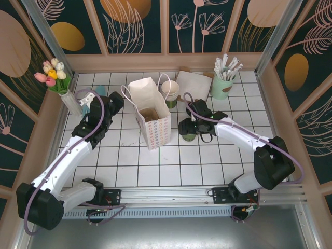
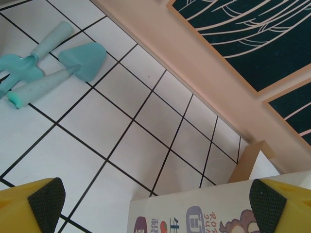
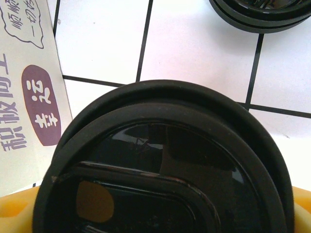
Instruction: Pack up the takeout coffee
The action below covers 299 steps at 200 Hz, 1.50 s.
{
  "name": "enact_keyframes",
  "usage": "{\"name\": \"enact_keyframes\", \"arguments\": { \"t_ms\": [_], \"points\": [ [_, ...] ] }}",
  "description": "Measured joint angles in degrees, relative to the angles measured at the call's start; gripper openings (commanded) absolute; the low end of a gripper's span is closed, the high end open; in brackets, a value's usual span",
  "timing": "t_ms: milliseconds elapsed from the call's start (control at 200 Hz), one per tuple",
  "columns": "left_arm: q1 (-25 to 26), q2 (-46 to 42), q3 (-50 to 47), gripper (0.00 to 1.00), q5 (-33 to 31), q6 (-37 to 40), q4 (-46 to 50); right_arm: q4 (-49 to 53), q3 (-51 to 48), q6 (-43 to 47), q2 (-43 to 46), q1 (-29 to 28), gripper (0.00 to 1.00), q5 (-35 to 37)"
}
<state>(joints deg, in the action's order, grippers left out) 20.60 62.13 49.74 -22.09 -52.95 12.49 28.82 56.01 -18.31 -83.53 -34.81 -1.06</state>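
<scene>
A tall white paper bag with coloured print (image 1: 151, 122) stands open-topped in the middle of the white tiled bench (image 1: 155, 166). Behind it are a stack of cream-white paper cups (image 1: 169, 89), a flat pale sheet (image 1: 194, 82) and a mint-green cup of wrapped straws (image 1: 224, 85). A bunch of pink, yellow and white tulips (image 1: 53, 72) stands at the far left. A teal plastic trowel (image 2: 80, 60) and a teal plastic fork (image 2: 22, 73) lie on the tiles near the back wall.

The takeout coffee, a small dark-green paper cup with a black round lid (image 3: 160, 170), stands on the bench just right of the bag (image 1: 188, 137) and is much shorter than it. The bag's printed side wall rises close beside the cup. A second black round lid (image 3: 262, 12) sits just beyond the cup.

The right jaws are down around the cup and spread wide, with the lid lying between the yellow fingers (image 3: 12, 213). Whether the pads press on the cup I cannot tell.

The left jaws hang at the bag's left side, as far apart as they go. Their yellow, black-padded fingers (image 2: 43, 204) hold nothing, and the bag's upper edge shows below, between them.
</scene>
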Motion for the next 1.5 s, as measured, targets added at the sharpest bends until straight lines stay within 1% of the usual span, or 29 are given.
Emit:
{"name": "enact_keyframes", "arguments": {
  "t_ms": [150,250,290,440,651,806,1006,1186,1496],
  "points": [
    [0.00,0.94,0.00,0.99,0.81,0.44,-0.33,0.13,0.00,0.37,0.00,-0.17,0.89,0.15],
    [0.00,1.14,0.02,0.99,1.09,0.44,-0.33,0.26,0.02,0.44,0.00,-0.17,0.95,0.24],
    [0.00,1.16,0.02,0.99,1.11,0.46,-0.33,0.81,0.11,0.55,0.00,-0.17,0.99,0.61],
    [0.00,1.27,0.02,0.99,1.11,0.46,-0.35,4.35,0.90,1.29,0.00,-0.17,0.99,1.64],
    [0.00,1.31,0.02,0.99,1.09,0.46,-0.50,9.97,5.57,1.88,-0.28,-0.17,0.99,1.62],
    [0.00,1.31,0.02,0.99,1.09,0.46,-0.48,14.47,10.84,1.86,-4.63,-0.11,0.99,1.03],
    [0.00,1.29,0.02,0.99,1.09,0.85,-0.50,19.47,13.53,1.84,-9.05,0.57,0.99,0.44],
    [0.00,1.07,0.00,0.99,1.09,0.87,-0.50,23.61,16.31,1.60,-11.21,0.96,0.99,0.00],
    [0.00,0.90,-0.02,0.99,1.07,1.16,-0.52,27.82,21.09,1.46,-14.01,1.03,0.99,-0.92]
  ]
}}
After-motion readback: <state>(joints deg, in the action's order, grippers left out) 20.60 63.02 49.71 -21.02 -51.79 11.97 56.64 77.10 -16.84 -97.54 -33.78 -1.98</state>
